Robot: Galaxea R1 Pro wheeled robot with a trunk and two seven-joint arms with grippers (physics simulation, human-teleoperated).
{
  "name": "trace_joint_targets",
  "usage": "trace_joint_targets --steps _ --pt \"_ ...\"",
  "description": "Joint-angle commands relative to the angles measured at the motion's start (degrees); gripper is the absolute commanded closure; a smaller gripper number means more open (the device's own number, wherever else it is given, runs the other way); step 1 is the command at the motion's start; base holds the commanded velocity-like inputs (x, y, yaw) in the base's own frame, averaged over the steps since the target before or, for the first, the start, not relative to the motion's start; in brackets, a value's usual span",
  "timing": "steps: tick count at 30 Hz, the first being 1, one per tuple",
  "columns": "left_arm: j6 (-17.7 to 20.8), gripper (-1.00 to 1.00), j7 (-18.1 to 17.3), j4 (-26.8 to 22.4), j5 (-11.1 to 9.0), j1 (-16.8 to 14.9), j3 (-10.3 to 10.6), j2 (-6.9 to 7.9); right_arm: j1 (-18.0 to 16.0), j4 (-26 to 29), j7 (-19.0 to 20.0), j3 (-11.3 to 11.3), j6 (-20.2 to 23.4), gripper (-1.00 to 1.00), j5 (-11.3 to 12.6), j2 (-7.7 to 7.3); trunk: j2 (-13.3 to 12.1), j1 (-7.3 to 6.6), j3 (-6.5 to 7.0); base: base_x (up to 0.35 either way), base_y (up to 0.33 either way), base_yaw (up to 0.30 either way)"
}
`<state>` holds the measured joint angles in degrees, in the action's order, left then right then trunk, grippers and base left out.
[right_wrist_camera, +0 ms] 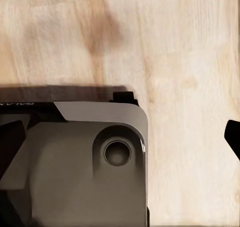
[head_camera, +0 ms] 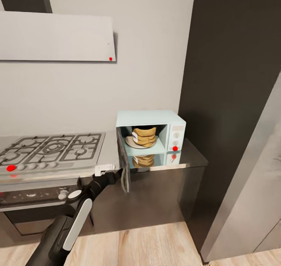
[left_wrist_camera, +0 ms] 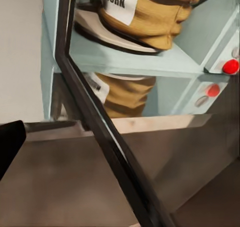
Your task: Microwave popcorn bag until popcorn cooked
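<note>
The pale blue microwave [head_camera: 150,117] stands on the grey countertop [head_camera: 191,158] with its door [head_camera: 124,166] swung open toward me. Inside it, the tan popcorn bag [head_camera: 144,136] sits upright on a white plate [head_camera: 132,143]; its label [left_wrist_camera: 120,1] reads in the left wrist view. The popcorn itself is hidden. My left gripper [head_camera: 106,171] hovers just left of the door's outer edge [left_wrist_camera: 95,132], open, with one dark finger [left_wrist_camera: 9,147] showing. My right gripper [right_wrist_camera: 122,137] hangs open over the wooden floor, holding nothing.
A gas hob [head_camera: 50,147] with an oven [head_camera: 31,197] below lies left of the microwave. A tall fridge with a dark side [head_camera: 234,82] and a steel front closes in the right side. The robot base [right_wrist_camera: 75,162] sits on the wooden floor [head_camera: 148,244].
</note>
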<state>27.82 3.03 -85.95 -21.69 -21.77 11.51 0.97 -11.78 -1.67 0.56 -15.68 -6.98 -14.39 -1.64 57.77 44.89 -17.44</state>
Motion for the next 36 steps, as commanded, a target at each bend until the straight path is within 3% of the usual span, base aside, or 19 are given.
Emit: trace_joint_targets --steps 1,10,14,17,28,33,36 --pt "0.2 -1.00 0.3 -0.1 -0.7 0.0 0.1 0.06 -0.1 -0.2 0.1 -0.5 -0.3 -1.00 -0.5 -0.03 0.0 0.00 -0.07 0.000 0.000 -0.282" --pt "0.2 -1.00 0.3 -0.1 -0.6 0.0 0.0 0.09 -0.1 -0.2 0.1 -0.5 -0.3 -1.00 -0.5 -0.03 0.0 0.00 -0.01 0.000 0.000 -0.282" --pt "0.1 -1.00 5.0 -0.1 -0.8 0.0 0.0 0.09 -0.1 -0.2 0.1 -0.5 -0.3 -1.00 -0.5 -0.03 0.0 0.00 0.10 0.010 0.000 -0.282" --pt "0.1 -1.00 6.1 -0.2 -0.8 0.0 0.1 0.09 -0.1 -0.2 0.1 -0.5 -0.2 -1.00 -0.5 -0.17 0.0 0.00 0.16 0.166 0.000 -0.184" --pt "0.0 -1.00 6.4 -0.2 -0.8 0.0 0.5 -0.12 -0.1 -0.2 0.0 -0.6 -0.3 -1.00 -0.4 -0.04 0.0 0.00 0.18 0.235 0.000 -0.131" --pt "0.2 -1.00 6.4 -0.1 -0.7 0.0 1.8 -3.74 -0.1 -0.2 0.0 -0.6 -0.3 -1.00 -0.4 -0.03 0.0 0.00 0.18 0.020 0.000 -0.278" --pt "0.2 -1.00 6.5 -0.1 -0.6 0.0 1.8 -4.09 -0.1 -0.2 0.0 -0.6 -0.2 -1.00 -0.4 -0.08 0.0 0.00 0.18 0.001 0.000 -0.183"
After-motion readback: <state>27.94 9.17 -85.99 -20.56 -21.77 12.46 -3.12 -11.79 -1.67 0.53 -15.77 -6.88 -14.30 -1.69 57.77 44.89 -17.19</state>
